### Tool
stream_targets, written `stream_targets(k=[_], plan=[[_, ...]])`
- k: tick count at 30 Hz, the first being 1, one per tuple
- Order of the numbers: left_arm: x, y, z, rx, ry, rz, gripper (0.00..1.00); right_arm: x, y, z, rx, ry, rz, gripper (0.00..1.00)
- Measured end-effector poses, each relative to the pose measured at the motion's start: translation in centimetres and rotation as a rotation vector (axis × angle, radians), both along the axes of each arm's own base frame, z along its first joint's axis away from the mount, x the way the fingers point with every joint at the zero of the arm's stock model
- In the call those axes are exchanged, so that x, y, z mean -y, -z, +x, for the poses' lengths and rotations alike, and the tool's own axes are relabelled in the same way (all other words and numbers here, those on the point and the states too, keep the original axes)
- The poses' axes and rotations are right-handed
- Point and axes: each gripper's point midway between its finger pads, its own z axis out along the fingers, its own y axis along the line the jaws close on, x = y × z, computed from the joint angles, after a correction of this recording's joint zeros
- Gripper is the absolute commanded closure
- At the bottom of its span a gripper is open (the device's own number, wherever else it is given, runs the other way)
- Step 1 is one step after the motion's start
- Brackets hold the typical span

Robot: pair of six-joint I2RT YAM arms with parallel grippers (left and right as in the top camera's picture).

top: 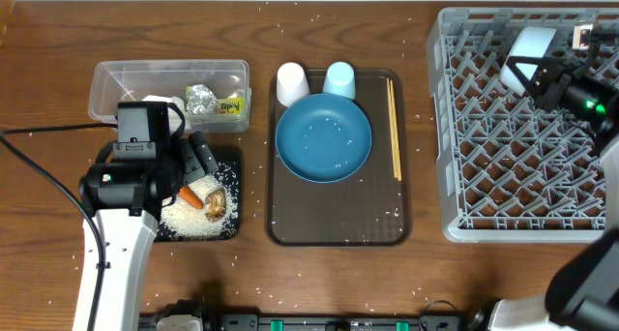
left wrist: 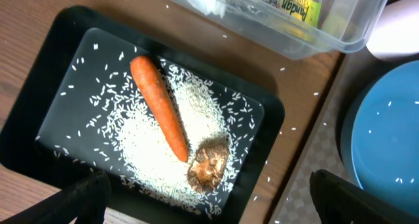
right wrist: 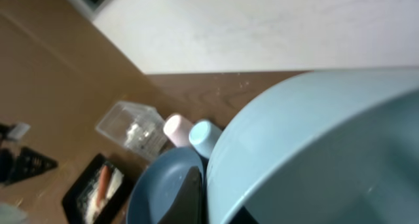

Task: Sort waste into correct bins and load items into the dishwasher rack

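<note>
Now: left gripper spread wide over the orange carrot, right gripper clamped on the light blue bowl above the rack.
I see the carrot lying on rice in the black tray, long axis eleven to five o'clock, narrow tip touching the brown lump; barer tray floor at nine o'clock.

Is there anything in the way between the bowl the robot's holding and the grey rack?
No, nothing visible. The right gripper holds the bowl just above the far side of the rack, and no other dish shows beneath it.
</note>
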Motion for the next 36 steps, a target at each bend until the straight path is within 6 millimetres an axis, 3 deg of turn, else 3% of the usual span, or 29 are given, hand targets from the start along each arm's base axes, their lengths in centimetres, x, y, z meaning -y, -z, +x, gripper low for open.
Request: stream_targets(k=[6, 12, 20, 36], plan=[[0.0, 0.0, 0.0, -0.001, 0.0, 0.0, 0.02, 1.8, 3.4, 2.3, 0.004, -0.058, 0.106, 0.99], [0.0, 0.0, 0.0, 0.0, 0.0, 0.0, 0.02, 3.5, 5.9, 2.7, -0.072, -0.051, 0.192, 0.99], [0.0, 0.0, 0.0, 0.0, 0.0, 0.0, 0.02, 5.0, 7.1, 2.2, -0.122, -0.04, 0.253, 0.99], [0.0, 0.0, 0.0, 0.0, 0.0, 0.0, 0.02, 4.8, 7.7, 1.8, -0.172, -0.042, 0.289, 0.99]])
